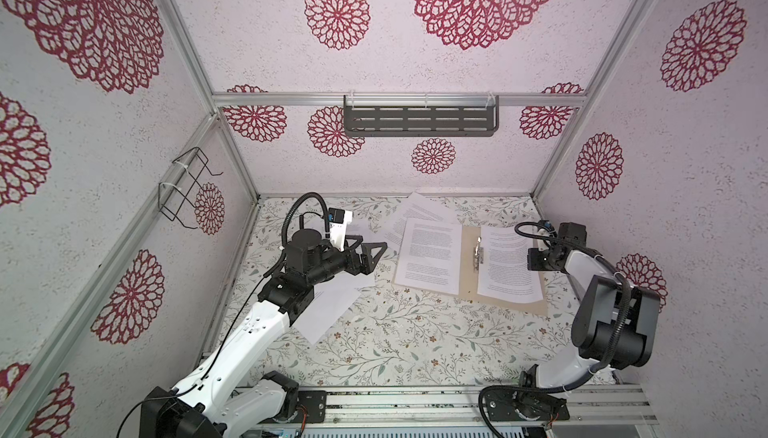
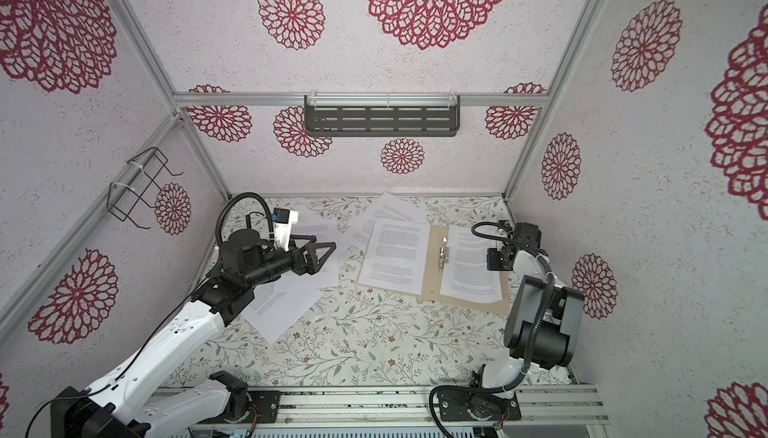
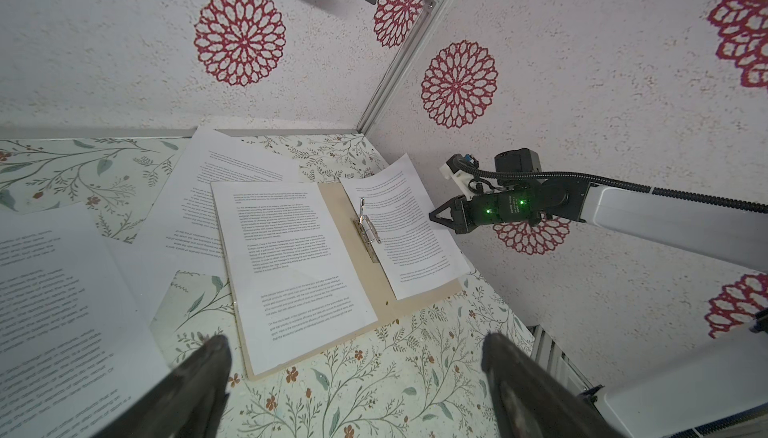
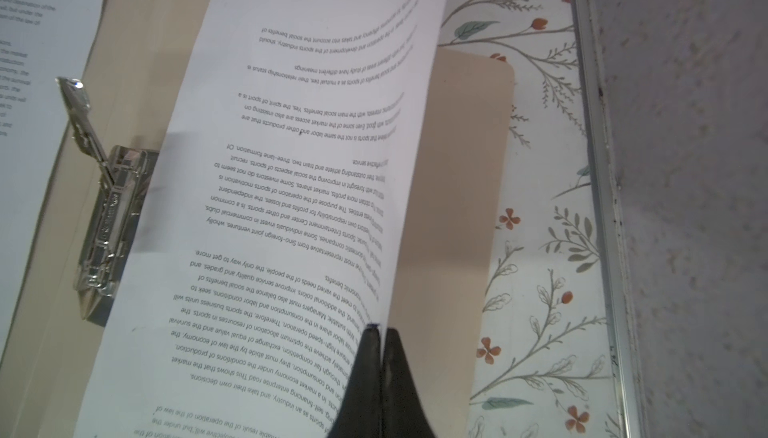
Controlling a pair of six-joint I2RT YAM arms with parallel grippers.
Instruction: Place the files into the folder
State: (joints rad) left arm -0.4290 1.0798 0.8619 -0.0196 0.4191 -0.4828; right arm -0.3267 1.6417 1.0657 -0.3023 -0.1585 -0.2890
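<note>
Over the folder (image 4: pixel 465 165), R tool (image 4: pixel 380 327) is pinched shut on a sheet's (image 4: pixel 291 207) edge: lay it flat, square beside the clip (image 4: pixel 104 215), then release. L tool (image 3: pixel 353 344) gapes wide, empty.

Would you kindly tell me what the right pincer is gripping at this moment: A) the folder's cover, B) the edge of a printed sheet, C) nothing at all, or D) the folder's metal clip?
B: the right pincer is shut on the edge of a printed sheet that arches over the open folder.
</note>
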